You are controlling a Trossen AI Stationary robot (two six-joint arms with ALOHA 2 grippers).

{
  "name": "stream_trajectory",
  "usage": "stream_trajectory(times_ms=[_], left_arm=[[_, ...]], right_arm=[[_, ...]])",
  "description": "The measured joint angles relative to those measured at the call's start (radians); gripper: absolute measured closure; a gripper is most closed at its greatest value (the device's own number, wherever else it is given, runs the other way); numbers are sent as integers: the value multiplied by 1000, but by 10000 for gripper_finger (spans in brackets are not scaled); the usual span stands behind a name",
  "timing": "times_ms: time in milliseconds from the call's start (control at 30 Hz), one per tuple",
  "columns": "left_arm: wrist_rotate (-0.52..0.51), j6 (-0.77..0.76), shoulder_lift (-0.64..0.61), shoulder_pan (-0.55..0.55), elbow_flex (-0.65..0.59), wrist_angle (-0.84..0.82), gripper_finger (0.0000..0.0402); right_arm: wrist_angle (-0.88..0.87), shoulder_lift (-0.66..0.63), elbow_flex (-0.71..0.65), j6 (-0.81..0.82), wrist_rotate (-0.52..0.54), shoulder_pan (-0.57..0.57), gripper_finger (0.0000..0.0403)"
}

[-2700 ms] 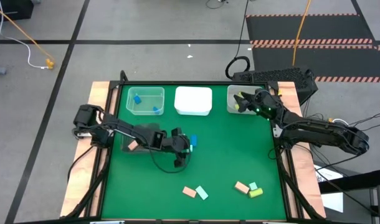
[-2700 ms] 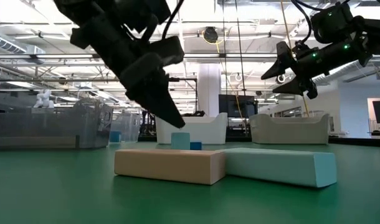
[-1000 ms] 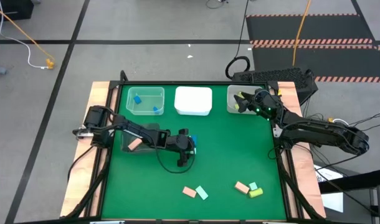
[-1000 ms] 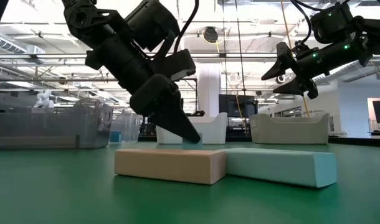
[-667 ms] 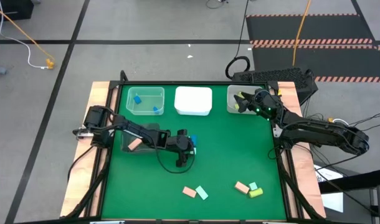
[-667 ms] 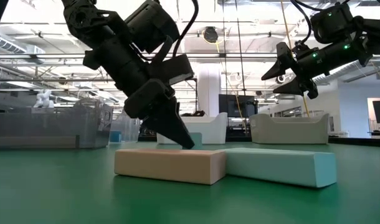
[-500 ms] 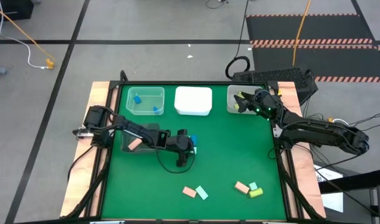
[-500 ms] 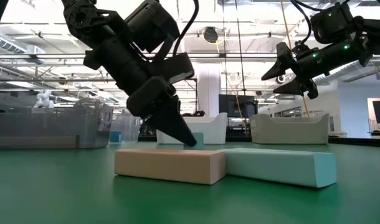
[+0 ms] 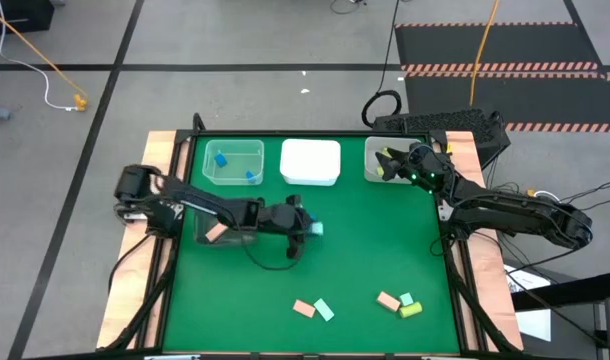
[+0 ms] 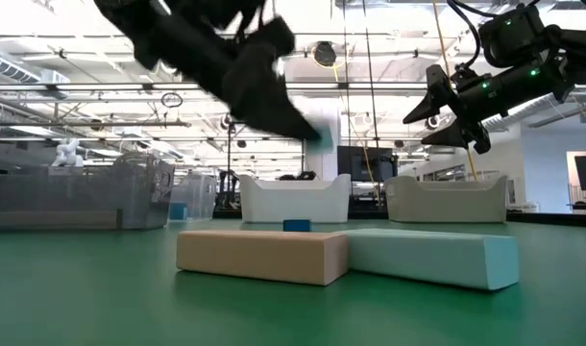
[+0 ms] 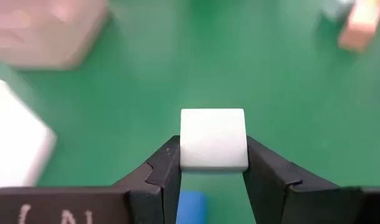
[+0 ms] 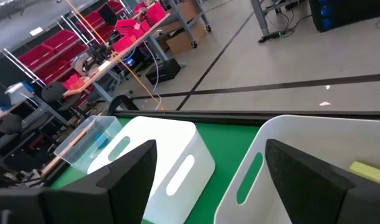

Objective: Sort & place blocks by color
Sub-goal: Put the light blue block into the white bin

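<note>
Blocks partly sorted: left gripper pinches a mint cube mid-frame; five blocks wait lower middle. Right gripper, spread, hovers upper right.

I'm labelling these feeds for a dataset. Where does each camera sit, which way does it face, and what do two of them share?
High: overhead, looking straight down; both arms, bins, blocks.
Low: table height, looking level across; salmon block nearest, arms above.
Left wrist: down past the left gripper shut on a mint block.
Right wrist: past the open right gripper at the white bins.
Shared: the held mint block shows from overhead too.
</note>
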Motion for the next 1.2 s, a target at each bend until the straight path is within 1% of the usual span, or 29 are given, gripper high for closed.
stream_trajectory(times_ms=[133, 300, 433, 500, 567, 733, 800, 933, 1000, 1033, 1100, 1200], left_arm=[[-19, 22, -114, 47, 0, 28, 267], [-39, 70, -246, 107, 0, 101, 266], [-70, 96, -306, 149, 1, 143, 265], [-112, 103, -316, 165, 1, 154, 265], [-173, 104, -318, 183, 1, 158, 265], [-361, 76, -308, 234, 1, 135, 264], [-402, 52, -304, 262, 0, 113, 264], [-411, -17, -280, 321, 2, 91, 264], [-411, -80, -257, 346, -1, 42, 264], [-408, -115, -238, 355, -1, 44, 264], [-381, -175, -207, 374, 0, 26, 263], [-337, -229, -145, 391, 0, 17, 263]], right_arm=[[4, 0, 0, 11, 0, 0, 112], [9, 0, 0, 23, 0, 0, 112], [13, 0, 0, 61, 0, 0, 112], [24, 0, 0, 61, 2, 0, 112], [42, 0, 0, 61, 3, 0, 112], [129, 0, 0, 61, 5, 0, 112], [174, 0, 0, 62, 3, 0, 112], [276, 0, 0, 50, -47, 0, 112], [324, 0, 0, 21, -72, 8, 112], [343, 0, 0, 3, -73, 18, 112], [377, 0, 0, -35, -73, 39, 112], [382, 0, 7, -83, -72, 72, 112]])
